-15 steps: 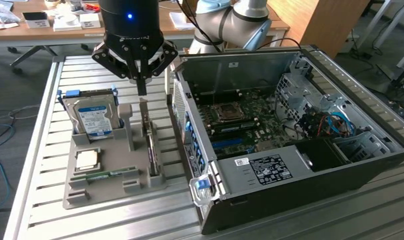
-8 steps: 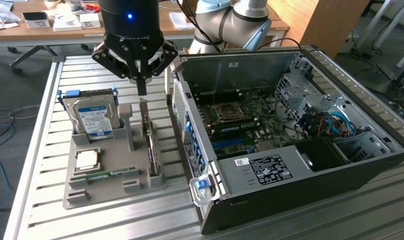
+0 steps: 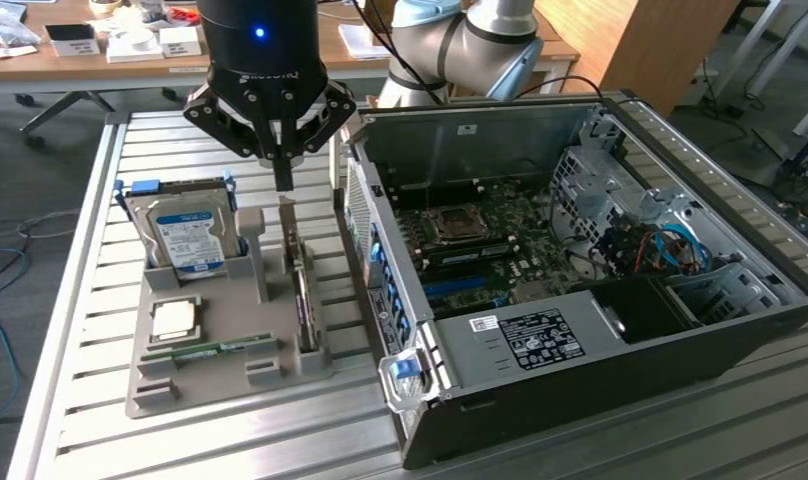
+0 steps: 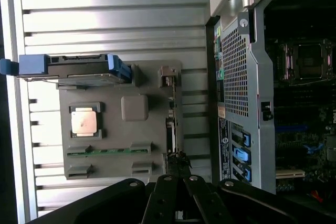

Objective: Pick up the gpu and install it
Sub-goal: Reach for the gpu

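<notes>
My gripper (image 3: pixel 284 182) hangs with its fingers pressed together just above the gpu (image 3: pixel 301 300), which stands on edge in the grey tray (image 3: pixel 204 378) beside the open computer case (image 3: pixel 724 335).

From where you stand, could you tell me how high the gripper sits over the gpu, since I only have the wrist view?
Observer: In the exterior view the shut gripper hangs right over the gpu, its tip close to the card's upper edge; contact I cannot tell.
Operator: Thank you. Does the card stand straight in its tray?
Observer: Yes, on edge and upright in the grey tray's slot.
Operator: Is anything loose inside the case?
Observer: Blue and orange cables bunch by the drive bay, at the exterior view's right.
</notes>
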Motion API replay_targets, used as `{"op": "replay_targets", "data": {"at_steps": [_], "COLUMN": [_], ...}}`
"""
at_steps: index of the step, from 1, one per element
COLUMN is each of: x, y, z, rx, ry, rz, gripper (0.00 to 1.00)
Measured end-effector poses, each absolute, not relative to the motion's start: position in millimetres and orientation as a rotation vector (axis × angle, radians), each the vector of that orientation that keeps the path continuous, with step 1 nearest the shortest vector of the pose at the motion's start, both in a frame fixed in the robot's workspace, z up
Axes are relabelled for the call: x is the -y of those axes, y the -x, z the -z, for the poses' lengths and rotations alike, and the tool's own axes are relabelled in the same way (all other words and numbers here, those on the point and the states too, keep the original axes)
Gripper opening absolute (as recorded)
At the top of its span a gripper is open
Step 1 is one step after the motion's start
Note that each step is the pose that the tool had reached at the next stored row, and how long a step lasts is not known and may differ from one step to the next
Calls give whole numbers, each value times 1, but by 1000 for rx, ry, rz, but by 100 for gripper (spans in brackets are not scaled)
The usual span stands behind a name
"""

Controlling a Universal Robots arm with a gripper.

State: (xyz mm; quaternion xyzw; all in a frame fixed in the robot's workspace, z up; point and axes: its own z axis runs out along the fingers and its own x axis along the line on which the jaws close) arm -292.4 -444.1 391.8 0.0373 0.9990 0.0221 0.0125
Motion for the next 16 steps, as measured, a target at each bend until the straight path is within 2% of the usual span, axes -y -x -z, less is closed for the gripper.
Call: {"op": "replay_targets", "data": {"at_steps": [16], "x": [455], "y": [293], "z": [-392], "rx": [-3114], "ry": [-117], "rz": [-69], "gripper": [11]}}
